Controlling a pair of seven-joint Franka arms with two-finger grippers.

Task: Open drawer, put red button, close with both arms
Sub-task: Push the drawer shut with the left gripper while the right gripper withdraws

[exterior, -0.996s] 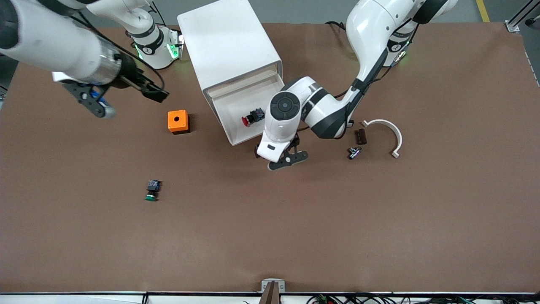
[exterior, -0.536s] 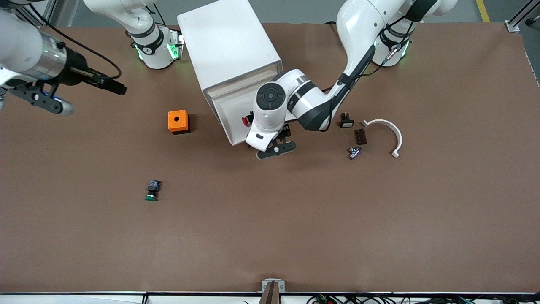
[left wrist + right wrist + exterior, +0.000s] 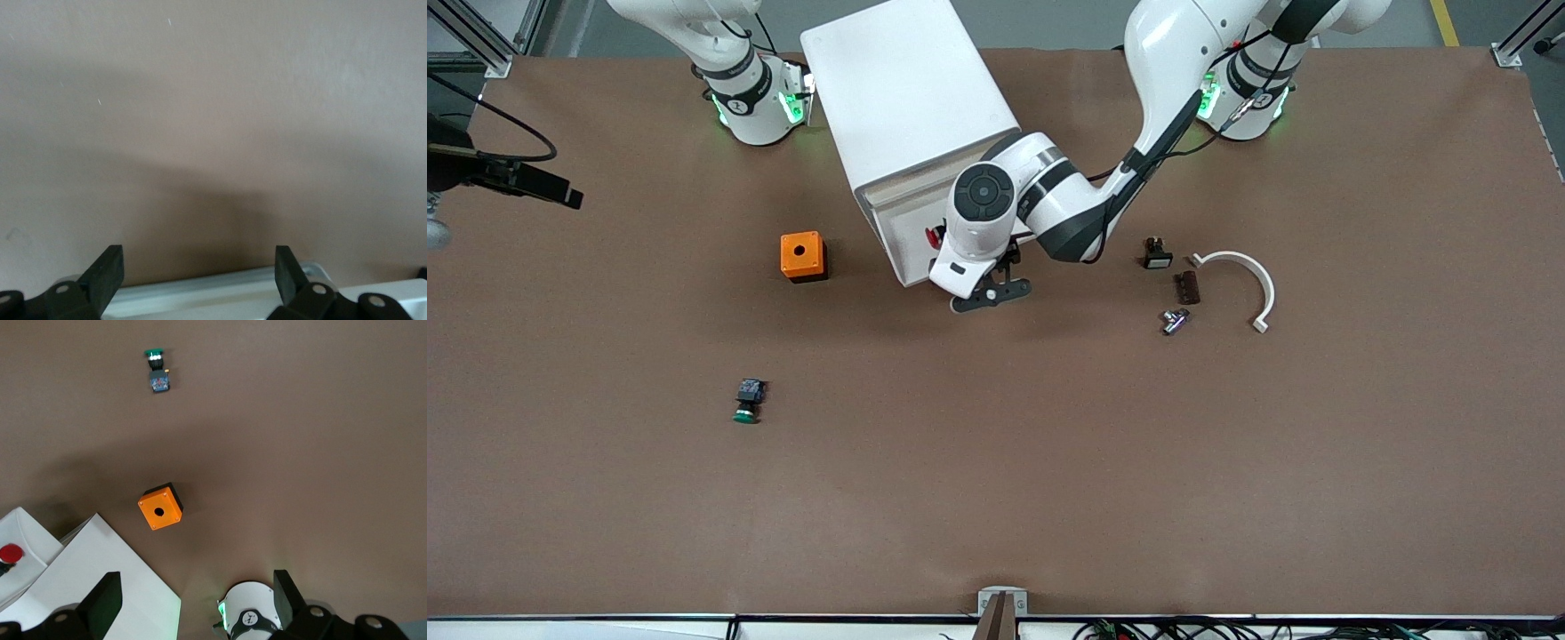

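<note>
The white cabinet [image 3: 907, 89] stands at the robots' edge of the table, and its top drawer [image 3: 903, 249] is pulled partly out. Inside lies the red button [image 3: 935, 236], half covered by the left arm's wrist; its red cap also shows in the right wrist view [image 3: 10, 553]. My left gripper [image 3: 983, 296] is open at the drawer's front panel, and the panel's white rim [image 3: 213, 293] runs between its fingers. My right gripper [image 3: 197, 583] is open and holds nothing, high over the right arm's end of the table, nearly outside the front view.
An orange box [image 3: 802, 255] sits beside the cabinet toward the right arm's end, with a green-capped button [image 3: 747, 402] nearer the camera. Toward the left arm's end lie a white curved piece [image 3: 1249, 276] and three small dark parts [image 3: 1187, 286].
The left gripper has moved toward the cabinet, and the drawer has slid partway in. The right arm has swung away toward its end of the table, almost out of the front view.
</note>
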